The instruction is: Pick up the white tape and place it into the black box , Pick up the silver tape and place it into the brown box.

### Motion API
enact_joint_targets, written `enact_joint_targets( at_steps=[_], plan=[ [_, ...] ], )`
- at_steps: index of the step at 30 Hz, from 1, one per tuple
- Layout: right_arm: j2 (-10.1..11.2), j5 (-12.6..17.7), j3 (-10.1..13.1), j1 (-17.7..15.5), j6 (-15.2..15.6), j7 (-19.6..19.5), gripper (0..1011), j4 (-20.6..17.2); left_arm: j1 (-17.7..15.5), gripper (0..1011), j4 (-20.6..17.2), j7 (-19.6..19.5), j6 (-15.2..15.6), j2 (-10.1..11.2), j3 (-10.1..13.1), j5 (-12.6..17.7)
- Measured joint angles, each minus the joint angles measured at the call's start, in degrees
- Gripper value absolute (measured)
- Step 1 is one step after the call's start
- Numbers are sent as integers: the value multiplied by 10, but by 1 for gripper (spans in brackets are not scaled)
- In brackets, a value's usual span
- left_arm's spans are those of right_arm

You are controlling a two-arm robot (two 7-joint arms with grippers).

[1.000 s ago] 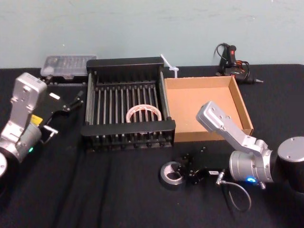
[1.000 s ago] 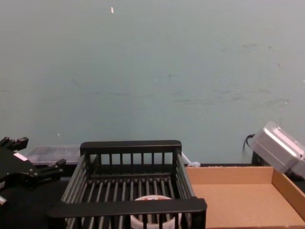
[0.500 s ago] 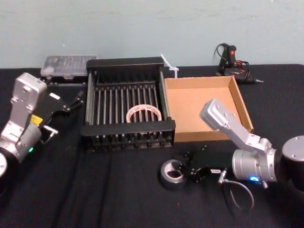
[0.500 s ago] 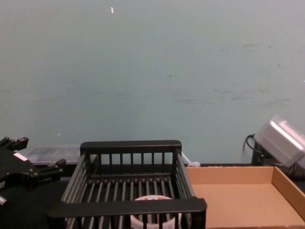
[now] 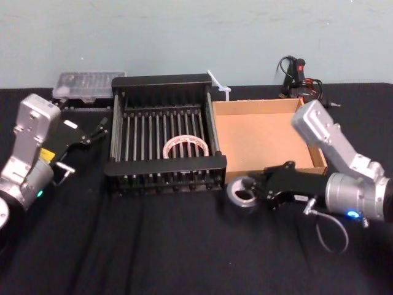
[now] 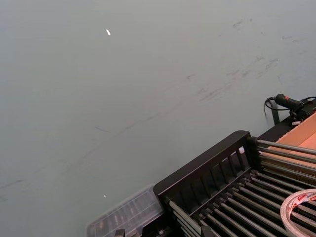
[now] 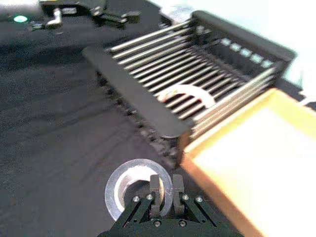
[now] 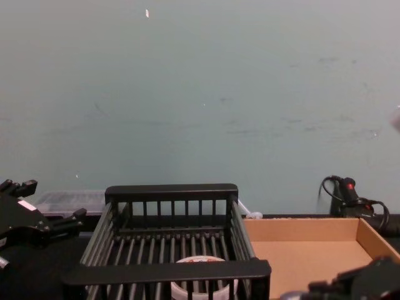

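White tape [image 5: 186, 146] already in black box [image 5: 166, 166]; silver tape [image 7: 136, 189] pinched by right gripper [image 7: 162, 197] (wall between jaws), short of brown box [image 5: 265, 175].

Silver tape [image 5: 244, 193]: now lifted off the tabletop, up near the brown box's [image 5: 314, 141] front wall.
Right hand [image 5: 260, 192]: clamped on the roll's wall, risen and moved back-right.

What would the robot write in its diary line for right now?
white tape: in black box | silver tape: held by right gripper, near brown box | left gripper: idle beside black box
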Motion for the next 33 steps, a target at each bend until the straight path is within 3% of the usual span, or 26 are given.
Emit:
enact_joint_targets(
  at_steps=[5,12,24,33],
  plan=[
    [2,0,23,-6,-2,-26,158,-4,0,1001,0,0,0,0,0,0],
    [-16,-2,55,-1,7,-66,158,19,0,1001,0,0,0,0,0,0],
    [-65,-15,79,36,21,-94,158,93,0,1001,0,0,0,0,0,0],
    [-90,-26,90,54,23,-102,158,128,0,1001,0,0,0,0,0,0]
  ],
)
